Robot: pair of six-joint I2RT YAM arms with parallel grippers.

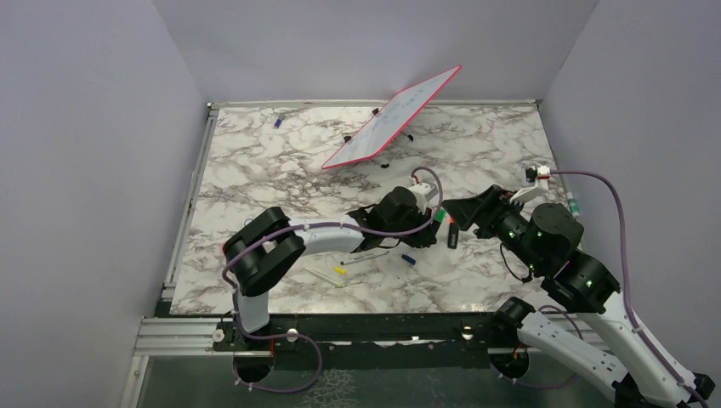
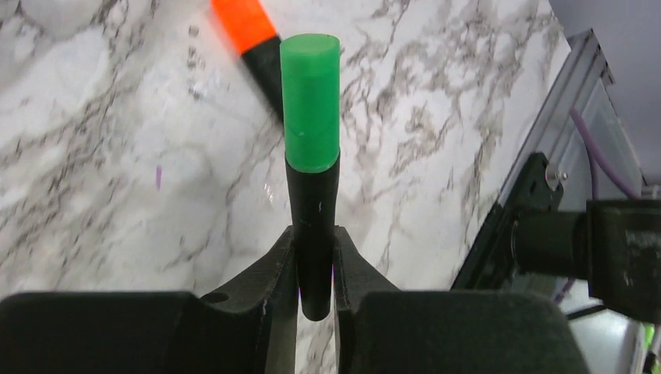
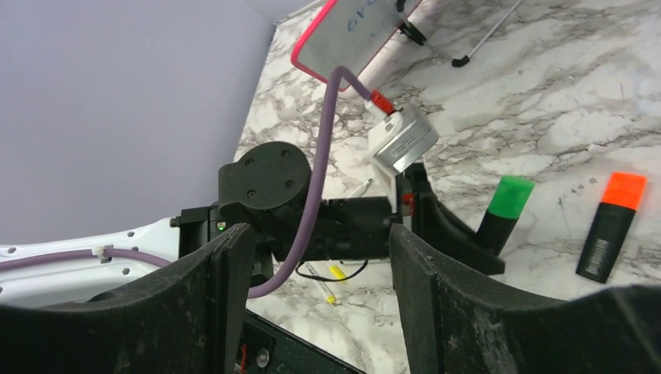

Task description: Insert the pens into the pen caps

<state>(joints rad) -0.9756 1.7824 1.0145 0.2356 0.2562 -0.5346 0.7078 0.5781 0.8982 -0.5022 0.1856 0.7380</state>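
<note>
A black-barrelled highlighter pen [image 2: 312, 210] with a green pen cap [image 2: 310, 101] on its end stands between the fingers of my left gripper [image 2: 315, 265], which is shut on the barrel. It also shows as the green-capped pen [image 3: 507, 206] in the right wrist view. An orange-capped black highlighter [image 3: 612, 226] lies loose on the marble just beyond it, seen again as the orange highlighter [image 1: 453, 234] from above. My right gripper [image 3: 321, 257] is open and holds nothing; it faces the left gripper [image 1: 435, 223] from the right.
A pink-rimmed whiteboard [image 1: 391, 119] leans on a stand at the back. Thin white pens [image 1: 357, 259], a yellow-ended pen [image 3: 331, 284] and a dark blue cap [image 1: 408, 259] lie near the front edge. Another blue piece [image 1: 278, 120] lies far back left. A green-ended pen [image 1: 575, 206] rests by the right wall.
</note>
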